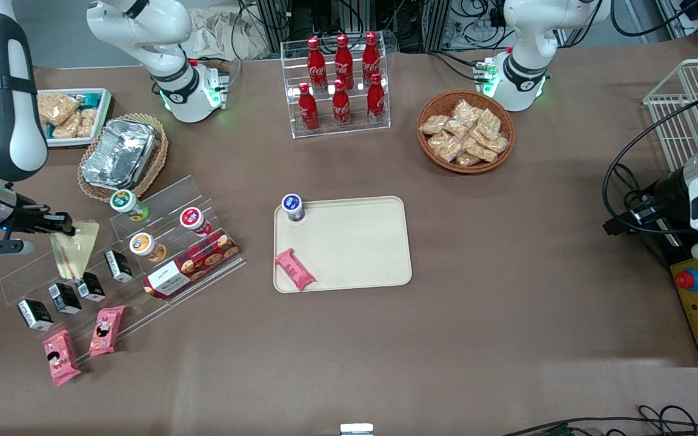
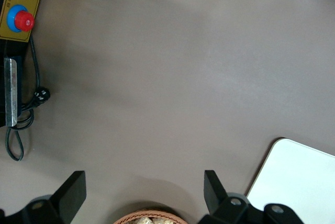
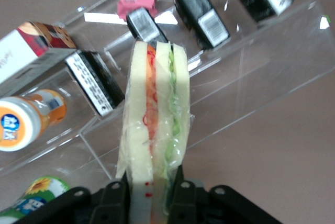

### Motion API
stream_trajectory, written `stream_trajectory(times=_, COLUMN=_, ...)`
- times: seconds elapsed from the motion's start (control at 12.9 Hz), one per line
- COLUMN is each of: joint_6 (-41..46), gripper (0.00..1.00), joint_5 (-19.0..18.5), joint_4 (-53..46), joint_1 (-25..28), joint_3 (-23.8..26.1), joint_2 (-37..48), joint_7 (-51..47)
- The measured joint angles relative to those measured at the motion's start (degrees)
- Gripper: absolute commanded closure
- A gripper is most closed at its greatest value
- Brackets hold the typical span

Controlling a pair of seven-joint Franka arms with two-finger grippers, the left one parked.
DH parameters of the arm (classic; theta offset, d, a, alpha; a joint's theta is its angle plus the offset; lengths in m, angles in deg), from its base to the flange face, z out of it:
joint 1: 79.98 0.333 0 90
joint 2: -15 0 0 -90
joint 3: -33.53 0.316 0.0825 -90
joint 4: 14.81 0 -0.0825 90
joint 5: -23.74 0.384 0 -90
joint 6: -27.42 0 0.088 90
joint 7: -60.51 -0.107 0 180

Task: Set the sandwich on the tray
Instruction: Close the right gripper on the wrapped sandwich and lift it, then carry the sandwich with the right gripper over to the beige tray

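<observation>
The sandwich (image 3: 154, 114), a wedge of pale bread in clear wrap with red and green filling, hangs in my right gripper (image 3: 149, 190), whose fingers are shut on its two bread faces. In the front view the gripper (image 1: 71, 231) holds the sandwich (image 1: 73, 249) lifted over the clear acrylic display stand (image 1: 203, 197) at the working arm's end of the table. The cream-beige tray (image 1: 349, 242) lies flat in the middle of the table. It carries a white cup (image 1: 292, 207) in one corner and a pink snack bar (image 1: 294, 269) in another.
The stand holds black cartons (image 1: 64, 297), lidded cups (image 1: 146, 245) and a cookie box (image 1: 190, 264). Pink packets (image 1: 61, 357) lie on its front edge. A foil container in a basket (image 1: 120, 152), a rack of red bottles (image 1: 340, 85) and a snack basket (image 1: 465, 131) stand farther back.
</observation>
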Motion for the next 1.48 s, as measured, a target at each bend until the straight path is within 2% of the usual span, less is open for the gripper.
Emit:
stream_trajectory(times=0.39, joint_6=17.81, gripper=0.75, joint_5=-0.07, joint_4=-19.32, joint_1=1.37, joint_3=1.22, joint_2=-2.89, joint_7=10.25)
stream_trajectory(times=0.62, joint_6=21.04, gripper=0.75, joint_5=-0.08, joint_4=-26.01, joint_1=5.88, joint_3=5.49, joint_2=-4.9, joint_7=12.34)
stream_trajectory(times=0.93, joint_6=20.87, gripper=0.75, joint_5=-0.07, joint_4=-27.46, joint_1=10.51, joint_3=15.46, joint_2=-5.75, joint_7=14.66)
stream_trajectory(times=1.09, joint_6=18.04, gripper=0.74, joint_5=-0.09, joint_4=-27.57, joint_1=13.66, joint_3=20.42, joint_2=-6.6, joint_7=14.67)
stream_trajectory(times=1.32, joint_6=11.17, gripper=0.74, joint_5=-0.39, joint_4=-27.53, joint_1=21.76, joint_3=22.08, joint_2=-11.11, joint_7=14.64)
stream_trajectory(times=1.48, joint_6=4.56, gripper=0.74, joint_5=-3.73, joint_4=-27.47, joint_1=25.75, joint_3=22.09, joint_2=-16.09, joint_7=14.68)
